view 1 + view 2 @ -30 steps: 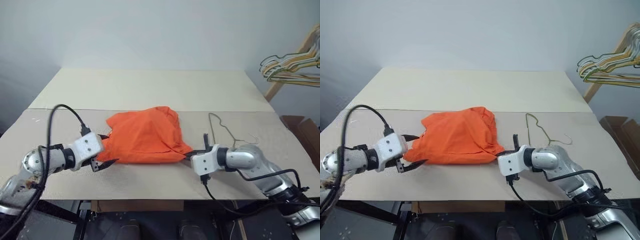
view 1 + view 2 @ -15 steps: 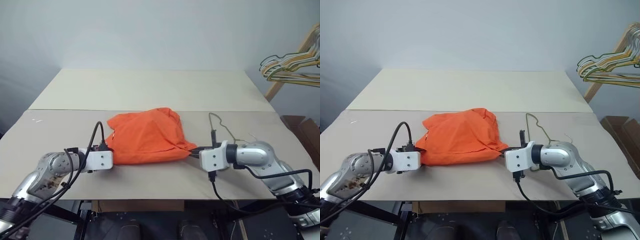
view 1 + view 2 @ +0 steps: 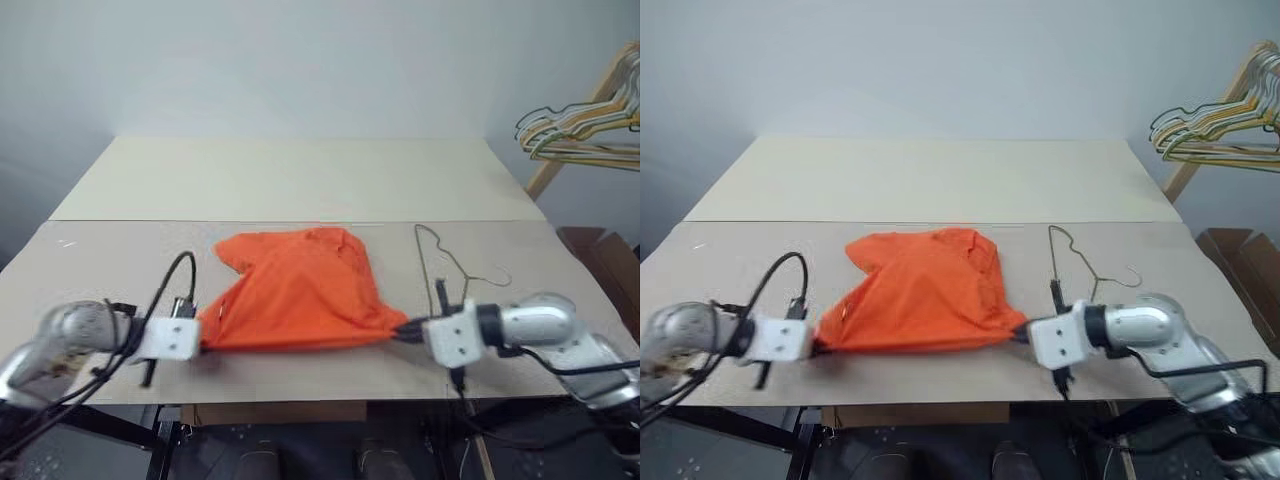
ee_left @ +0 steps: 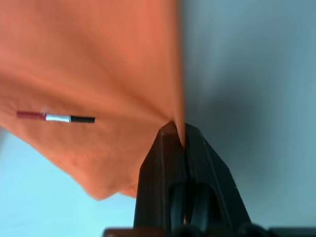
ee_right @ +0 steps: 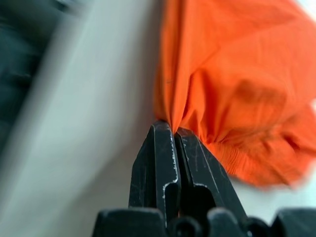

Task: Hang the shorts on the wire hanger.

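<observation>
With both grippers, left (image 4: 177, 136) and right (image 5: 173, 129), pinching the bright orange fabric shorts (image 3: 300, 300) near the table's (image 3: 300, 175) front edge, lift evenly and keep the cloth taut.

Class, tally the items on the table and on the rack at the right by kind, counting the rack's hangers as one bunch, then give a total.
Orange shorts: 1
Grey wire hanger on the table: 1
Bunch of coloured hangers on the wooden rack: 1
Total: 3
</observation>
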Tool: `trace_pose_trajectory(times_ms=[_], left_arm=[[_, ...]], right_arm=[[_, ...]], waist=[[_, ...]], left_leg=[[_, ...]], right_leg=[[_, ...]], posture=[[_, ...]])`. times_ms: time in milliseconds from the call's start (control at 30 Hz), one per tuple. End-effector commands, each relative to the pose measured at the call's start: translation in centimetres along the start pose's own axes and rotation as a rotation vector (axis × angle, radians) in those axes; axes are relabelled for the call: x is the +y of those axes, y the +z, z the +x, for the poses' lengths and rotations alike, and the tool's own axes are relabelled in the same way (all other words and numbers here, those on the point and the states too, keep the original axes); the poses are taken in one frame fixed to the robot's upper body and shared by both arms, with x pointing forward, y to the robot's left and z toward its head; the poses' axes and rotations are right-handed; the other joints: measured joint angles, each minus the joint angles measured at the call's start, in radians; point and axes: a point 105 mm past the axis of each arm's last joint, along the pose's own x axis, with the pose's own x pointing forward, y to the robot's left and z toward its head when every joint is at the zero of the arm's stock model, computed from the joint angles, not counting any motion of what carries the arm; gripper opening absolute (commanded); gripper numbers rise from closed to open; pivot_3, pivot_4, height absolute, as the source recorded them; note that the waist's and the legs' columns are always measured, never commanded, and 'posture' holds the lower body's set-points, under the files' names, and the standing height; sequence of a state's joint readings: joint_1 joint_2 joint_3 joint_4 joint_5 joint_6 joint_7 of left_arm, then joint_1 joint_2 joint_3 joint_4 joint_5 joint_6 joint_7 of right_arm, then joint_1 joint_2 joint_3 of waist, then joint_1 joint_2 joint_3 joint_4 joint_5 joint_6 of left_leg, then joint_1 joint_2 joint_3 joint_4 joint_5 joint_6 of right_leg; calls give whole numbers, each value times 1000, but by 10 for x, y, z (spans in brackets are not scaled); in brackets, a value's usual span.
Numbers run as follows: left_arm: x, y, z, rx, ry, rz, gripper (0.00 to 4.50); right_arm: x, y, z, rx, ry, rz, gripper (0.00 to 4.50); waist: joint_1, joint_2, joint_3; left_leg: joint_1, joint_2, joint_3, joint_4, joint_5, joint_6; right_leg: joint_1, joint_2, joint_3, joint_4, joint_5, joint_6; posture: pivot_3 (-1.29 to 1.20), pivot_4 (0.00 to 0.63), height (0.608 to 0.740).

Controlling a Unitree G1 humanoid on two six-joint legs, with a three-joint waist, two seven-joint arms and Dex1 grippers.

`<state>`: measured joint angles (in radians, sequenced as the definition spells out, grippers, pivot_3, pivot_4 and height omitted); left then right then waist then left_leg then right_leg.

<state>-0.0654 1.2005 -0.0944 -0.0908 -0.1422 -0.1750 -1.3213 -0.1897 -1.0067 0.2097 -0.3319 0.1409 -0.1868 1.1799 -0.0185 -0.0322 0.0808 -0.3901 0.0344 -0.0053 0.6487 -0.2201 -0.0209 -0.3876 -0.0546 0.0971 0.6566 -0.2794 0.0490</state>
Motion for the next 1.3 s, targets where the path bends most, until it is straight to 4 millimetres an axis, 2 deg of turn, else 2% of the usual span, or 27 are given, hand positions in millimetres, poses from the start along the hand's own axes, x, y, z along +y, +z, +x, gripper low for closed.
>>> trace_pose_trajectory(times_ms=[33,133,167,200,233,333,367,433,500,567,633,667,733,800,933,1000,1067,1133,1200,1300], left_arm=[[14,7,-18,-49,64,-32,13],[38,21,-17,-159,186,-65,13],[47,26,-17,-194,222,-70,13],[64,32,-19,-240,304,-79,13],[83,37,-22,-285,397,-96,13],[170,45,-53,-357,786,-239,13],[188,45,-61,-356,864,-261,13],[243,45,-99,-324,1170,-321,13],[284,53,-150,-328,1506,-431,13],[295,64,-198,-322,1822,-461,13],[291,86,-241,-303,2093,-327,13],[286,98,-256,-348,2183,-279,13],[282,114,-267,-418,2242,-194,13],[281,125,-262,-469,2218,-90,13],[283,124,-212,-555,1974,32,13],[278,116,-182,-592,1825,63,13],[267,106,-148,-607,1636,94,13],[244,94,-109,-598,1419,117,13],[212,82,-74,-557,1194,108,13],[164,69,-41,-475,909,80,13]], right_arm=[[-12,2,-18,-13,-11,52,0],[-36,4,-17,-89,-107,124,0],[-47,5,-17,-113,-151,148,0],[-66,4,-17,-131,-220,166,0],[-85,1,-18,-138,-291,178,0],[-169,-14,-26,-70,-626,197,0],[-186,-17,-29,-51,-695,204,0],[-243,-20,-45,-6,-941,233,0],[-293,-12,-71,7,-1230,297,0],[-320,3,-100,-22,-1471,307,0],[-332,26,-136,-136,-1716,271,0],[-333,38,-152,-208,-1815,235,0],[-328,49,-171,-300,-1927,164,0],[-321,42,-169,-298,-1917,109,0],[-292,2,-134,-169,-1740,5,0],[-270,-16,-111,-96,-1587,-93,0],[-242,-35,-82,-35,-1375,-165,0],[-207,-54,-52,13,-1126,-212,0],[-173,-67,-28,44,-904,-259,0],[-139,-75,-6,50,-690,-285,0]], waist=[[2,0,0],[5,0,0],[5,-1,0],[4,-1,0],[5,-1,-1],[5,-2,-1],[5,-2,-1],[4,-3,-3],[2,-4,-3],[1,-4,-3],[-1,-4,-3],[0,-4,-3],[0,-4,-4],[0,-5,-4],[0,-5,-9],[-1,-5,-10],[-7,-4,-10],[-24,-4,-10],[-51,-2,-11],[-98,-2,-12]], left_leg=[[1,0,1,0,0,0],[5,1,2,0,2,2],[5,1,2,0,2,2],[4,2,1,0,2,2],[3,2,1,0,2,2],[-3,1,-2,5,2,2],[-4,1,-4,7,2,2],[-10,0,-8,10,3,1],[-14,-1,-9,11,4,-1],[-25,-3,-10,9,8,-8],[-37,-5,-8,8,14,-19],[-38,-6,-5,6,14,-19],[-43,-7,1,1,14,-20],[-41,-10,3,-3,14,-20],[-39,-16,3,-3,16,-16],[-30,-17,3,-3,13,-9],[-28,-18,3,-1,13,-4],[-28,-18,2,-2,16,-3],[-27,-17,1,-3,17,-4],[-28,-14,-1,-4,18,-6]], right_leg=[[1,0,0,0,0,0],[4,1,0,0,-4,6],[4,1,0,0,-4,6],[3,2,0,0,-4,6],[2,2,0,-1,-2,3],[-1,3,-1,1,3,1],[-1,4,-1,2,5,1],[-6,4,-3,4,6,1],[-12,2,-4,6,6,1],[-24,0,-5,10,7,1],[-40,-5,-6,18,7,1],[-44,-6,-7,19,7,1],[-53,-10,-8,20,7,1],[-53,-16,-16,20,7,1],[-46,-24,-25,14,7,2],[-35,-24,-26,7,8,4],[-33,-24,-26,7,11,5],[-32,-24,-26,7,15,5],[-33,-23,-26,8,15,5],[-33,-22,-26,10,15,5]], posture=[[25,51,740],[26,46,740],[26,44,740],[26,39,740],[25,32,740],[24,15,740],[25,12,740],[33,0,740],[36,0,740],[36,0,740],[32,0,740],[28,0,740],[25,0,740],[25,0,740],[21,0,740],[15,0,740],[10,0,740],[1,3,740],[-1,10,740],[2,13,740]])
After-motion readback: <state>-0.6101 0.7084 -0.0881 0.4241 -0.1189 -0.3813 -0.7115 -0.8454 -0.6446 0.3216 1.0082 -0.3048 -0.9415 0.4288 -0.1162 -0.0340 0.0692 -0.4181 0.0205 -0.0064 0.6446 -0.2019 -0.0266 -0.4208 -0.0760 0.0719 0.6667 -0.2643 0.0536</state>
